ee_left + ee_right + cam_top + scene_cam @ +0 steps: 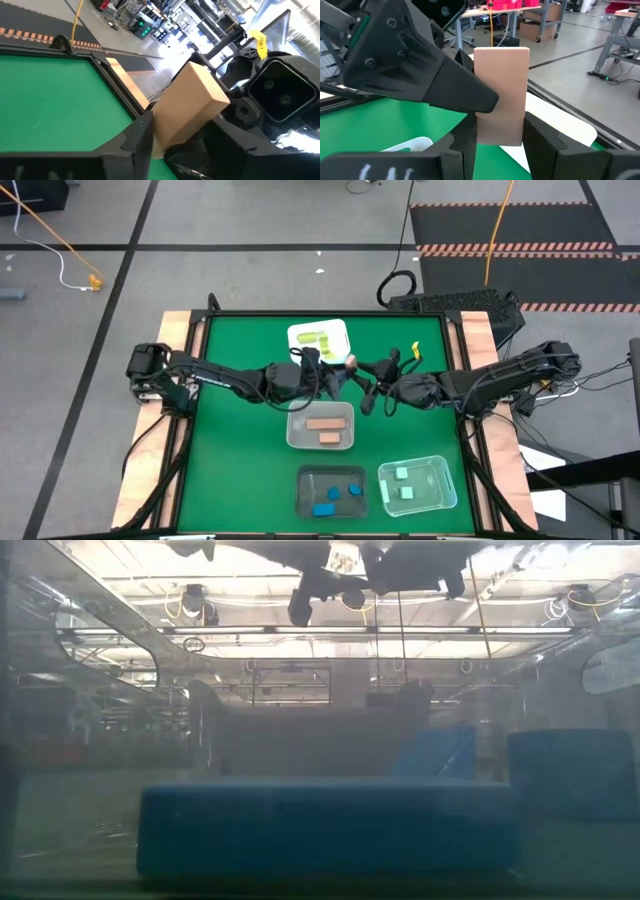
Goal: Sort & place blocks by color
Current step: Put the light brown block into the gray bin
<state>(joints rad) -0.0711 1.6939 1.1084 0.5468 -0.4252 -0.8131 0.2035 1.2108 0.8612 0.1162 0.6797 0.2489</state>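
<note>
A: Why are both arms meeting in the middle of the bench (230, 480), up in the air?

B: Looks like a handover. The right tool (501, 137) is clamped on the lower end of a salmon-tan block (501, 95), standing it upright, and the left tool (172, 137) has its fingers on either side of the same block (186, 107). From above you only see its tip (351, 361) between the two tools, over the bench and just past the far end of the clear tub.

A: So who has it?

B: The right one grips it for certain. The left tool's fingers are narrowed around it, but I can't tell whether they have bitten yet. My guess is the block is being passed so it can be dropped the right way round.

A: Where would it go?

B: Probably the clear tub (293, 436) just beneath them, which holds two salmon-tan bars (326, 429) already. The white tub (340, 330) at the far side has the yellow-green bars (316, 337), the dark tub (305, 498) near the front holds blue blocks (334, 498), and the clear tub beside it (446, 483) holds two mint ones (403, 483)

A: Anything loose on the bench?

B: None that I can see
</note>
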